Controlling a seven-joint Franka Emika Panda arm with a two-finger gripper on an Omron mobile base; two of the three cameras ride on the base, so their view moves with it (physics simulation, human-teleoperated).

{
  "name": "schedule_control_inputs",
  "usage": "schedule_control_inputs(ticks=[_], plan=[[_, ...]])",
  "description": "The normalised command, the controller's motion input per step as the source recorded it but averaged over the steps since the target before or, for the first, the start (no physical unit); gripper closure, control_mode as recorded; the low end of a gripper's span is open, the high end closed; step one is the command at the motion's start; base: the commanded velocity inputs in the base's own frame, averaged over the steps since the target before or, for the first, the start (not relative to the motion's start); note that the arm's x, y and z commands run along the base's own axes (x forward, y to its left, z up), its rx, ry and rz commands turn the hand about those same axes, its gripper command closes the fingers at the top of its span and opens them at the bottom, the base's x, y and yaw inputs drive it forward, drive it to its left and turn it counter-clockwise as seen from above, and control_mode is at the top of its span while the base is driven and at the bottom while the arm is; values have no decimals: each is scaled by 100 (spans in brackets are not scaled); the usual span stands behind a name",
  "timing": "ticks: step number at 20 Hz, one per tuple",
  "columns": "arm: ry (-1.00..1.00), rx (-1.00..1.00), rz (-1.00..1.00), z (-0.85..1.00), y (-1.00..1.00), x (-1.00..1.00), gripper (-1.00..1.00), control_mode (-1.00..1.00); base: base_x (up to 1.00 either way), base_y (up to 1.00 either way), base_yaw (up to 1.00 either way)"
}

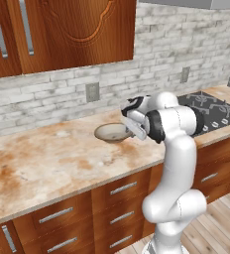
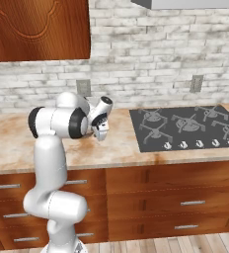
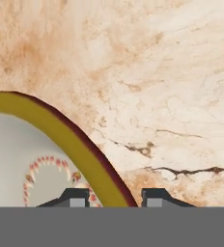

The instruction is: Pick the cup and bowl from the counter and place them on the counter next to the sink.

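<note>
Tool (image 3: 111,195) straddles one bowl's (image 1: 112,132) rim on counter (image 1: 47,163), grip not clearly closed.

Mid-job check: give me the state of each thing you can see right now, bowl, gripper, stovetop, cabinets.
bowl: upright on the counter, rim between the finger tips in the hand view, not lifted.
gripper: low at the bowl's rim, one tip inside and one outside; partly open, not clamped that I can tell.
stovetop: nothing on the grates.
upper cabinets: doors shut.
drawers: shut.
</note>
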Motion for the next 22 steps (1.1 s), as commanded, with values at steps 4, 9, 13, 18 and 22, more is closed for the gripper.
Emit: schedule_control_inputs(ticks=[4, 9, 13, 18, 22], plan=[[0, 10, 13, 18, -28, -42, 100, -100, 0, 0, 0], [-2, 10, 9, 27, -8, -39, 100, -100, 0, 0, 0], [-1, 4, 7, 44, -20, -43, 100, -100, 0, 0, 0], [-3, 0, 8, 49, -21, -59, 100, -100, 0, 0, 0], [0, 0, 12, 36, -13, -71, 100, -100, 0, 0, 0]])
